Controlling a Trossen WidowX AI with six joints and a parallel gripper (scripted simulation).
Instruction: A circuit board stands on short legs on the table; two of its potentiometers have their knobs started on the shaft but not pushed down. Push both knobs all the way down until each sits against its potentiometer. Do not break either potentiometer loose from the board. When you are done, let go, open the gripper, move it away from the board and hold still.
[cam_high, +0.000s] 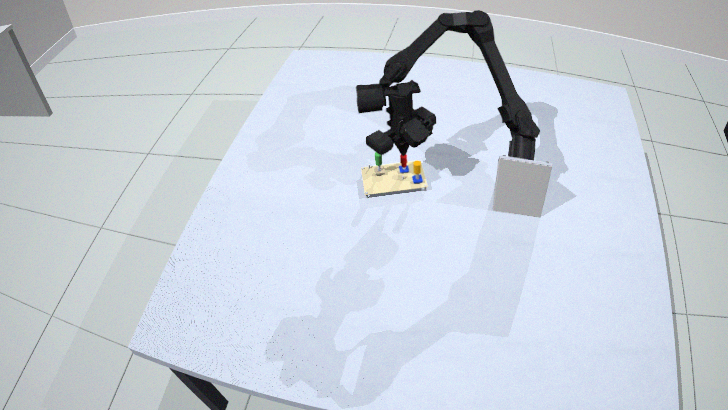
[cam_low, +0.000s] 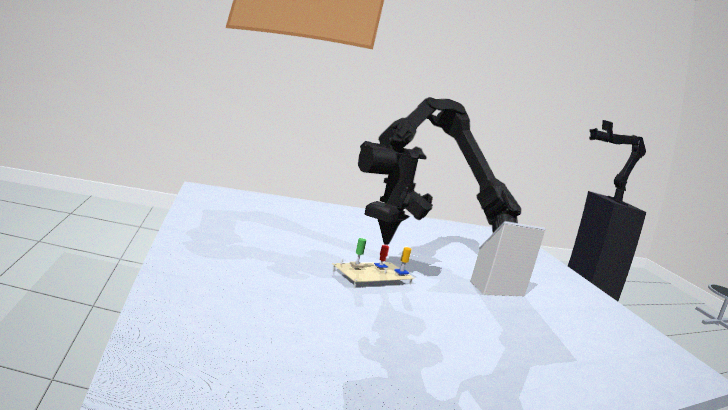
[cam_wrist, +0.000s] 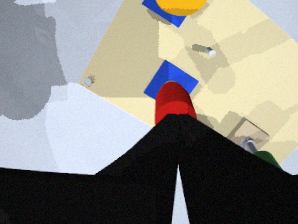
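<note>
shut to a narrow point with nothing between its tips, the gripper (cam_high: 403, 152) (cam_low: 387, 243) (cam_wrist: 176, 124) stands over the red knob (cam_high: 403, 160) (cam_low: 384, 253) (cam_wrist: 174, 104), touching its top or just short of it; i cannot tell which. closed like this, it seems meant as a blunt pusher, not a pinch, so that the load can go straight down the shaft.

the red knob stands above a blue potentiometer (cam_high: 403, 169) (cam_low: 381, 265) (cam_wrist: 162, 79) at the edge of the board nearer the arm, between the other two knobs in the exterior view. i judge it is one of those to be pressed, and that no seating is finished. the yellow knob (cam_high: 417, 167) (cam_low: 406, 254) (cam_wrist: 181, 5) stands over its own blue base, with shaft showing below it. the green knob (cam_high: 378, 158) (cam_low: 360, 246) (cam_wrist: 268, 159) is over a beige base, shaft likewise showing; which two need pushing is hard to settle by eye.

around them lies the cream circuit board (cam_high: 387, 185) (cam_low: 374, 276) (cam_wrist: 130, 55), raised on short legs above the table (cam_high: 254, 244) (cam_low: 229, 325) (cam_wrist: 85, 135), so the push must be met by those legs. a sideways lean could wrench a potentiometer loose, which is why centring and a slow, upright press matter. farther out, the arm reaches over from its pale pedestal (cam_high: 522, 189) (cam_low: 513, 262).
</note>
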